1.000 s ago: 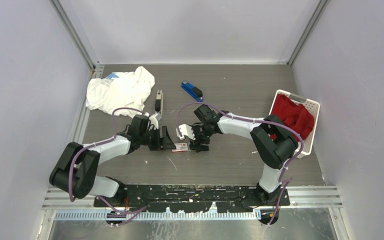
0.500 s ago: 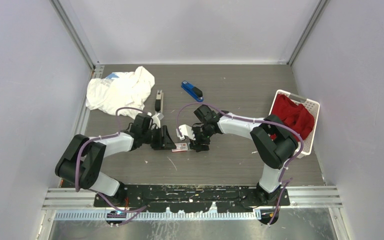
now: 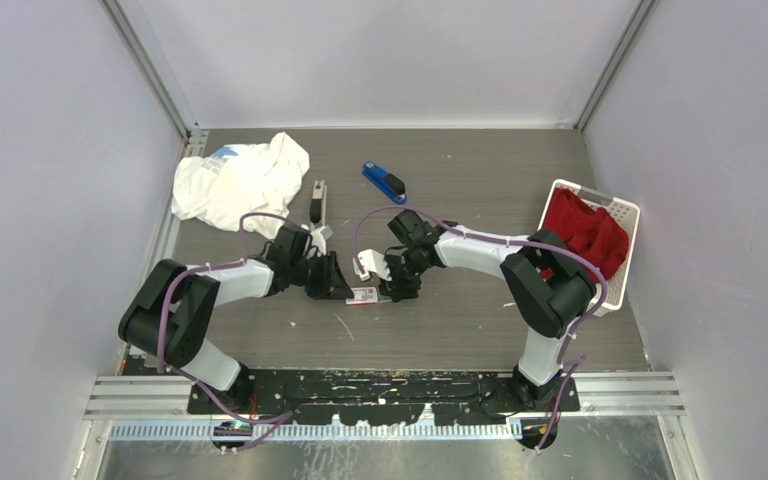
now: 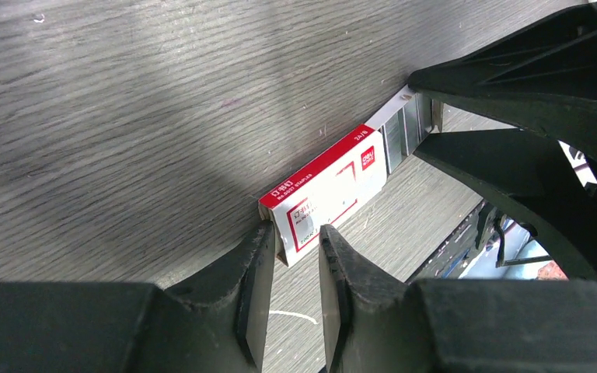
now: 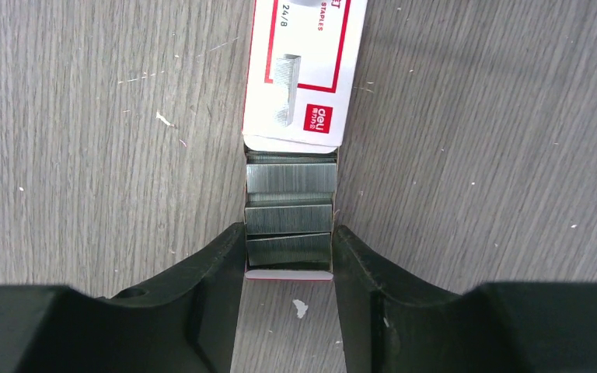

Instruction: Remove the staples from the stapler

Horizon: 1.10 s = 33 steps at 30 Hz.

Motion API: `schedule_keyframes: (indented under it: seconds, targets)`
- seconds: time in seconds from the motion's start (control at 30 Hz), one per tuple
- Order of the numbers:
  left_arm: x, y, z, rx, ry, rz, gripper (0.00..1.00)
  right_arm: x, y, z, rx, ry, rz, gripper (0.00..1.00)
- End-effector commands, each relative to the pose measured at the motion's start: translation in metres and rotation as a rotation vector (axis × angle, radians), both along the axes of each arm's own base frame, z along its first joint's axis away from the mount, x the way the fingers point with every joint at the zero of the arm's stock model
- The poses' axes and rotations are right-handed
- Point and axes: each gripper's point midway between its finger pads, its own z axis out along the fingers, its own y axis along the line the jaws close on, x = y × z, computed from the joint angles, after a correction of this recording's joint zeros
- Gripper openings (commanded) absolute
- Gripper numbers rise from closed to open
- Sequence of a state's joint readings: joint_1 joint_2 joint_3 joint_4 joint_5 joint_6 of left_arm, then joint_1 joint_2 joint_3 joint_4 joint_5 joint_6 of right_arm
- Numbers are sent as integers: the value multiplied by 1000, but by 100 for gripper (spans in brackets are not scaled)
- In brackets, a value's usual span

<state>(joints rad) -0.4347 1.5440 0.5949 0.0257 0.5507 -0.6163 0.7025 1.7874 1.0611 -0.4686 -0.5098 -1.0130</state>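
Grey wood-grain table (image 3: 460, 330), card box (image 4: 319, 190) unmoved since a second back; left claw (image 4: 295, 247) nudged rightward, clenched on box's closed end; right claw (image 5: 288, 242) grasping its open end, staples (image 5: 289, 210) stacked inside.

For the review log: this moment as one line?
left gripper shut on staple box | right gripper shut on tray | staples exposed in tray

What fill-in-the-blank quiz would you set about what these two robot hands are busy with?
1. The silvery staples sit in a tray slid out of a ___-and-white box.
2. The left hand and right hand grip opposite ends of the same ___.
3. The cloth lying outside the basket is ___.
Missing words: red; box; white.
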Motion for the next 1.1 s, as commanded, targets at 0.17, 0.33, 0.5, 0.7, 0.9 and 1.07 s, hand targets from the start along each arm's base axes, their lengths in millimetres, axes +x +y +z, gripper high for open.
schedule_keyframes:
  seconds: [0.17,0.33,0.5,0.7,0.9,1.07]
  targets:
    - [-29,21,-36,161,119,-13,28,3,-2,-10,-47,-1,-15,43]
    - [-30,20,-38,163,125,-20,28,0,3,-11,-42,13,-25,42]
    - [-30,18,-39,163,126,-23,28,-2,11,-10,-28,32,-42,40]
    - [-30,17,-40,161,125,-23,28,-7,16,-11,-21,48,-33,40]
    - [-29,15,-41,160,124,-25,28,-12,20,-11,-19,48,-17,40]
    - [-30,12,-41,158,123,-30,28,-13,23,-12,-22,46,-15,41]
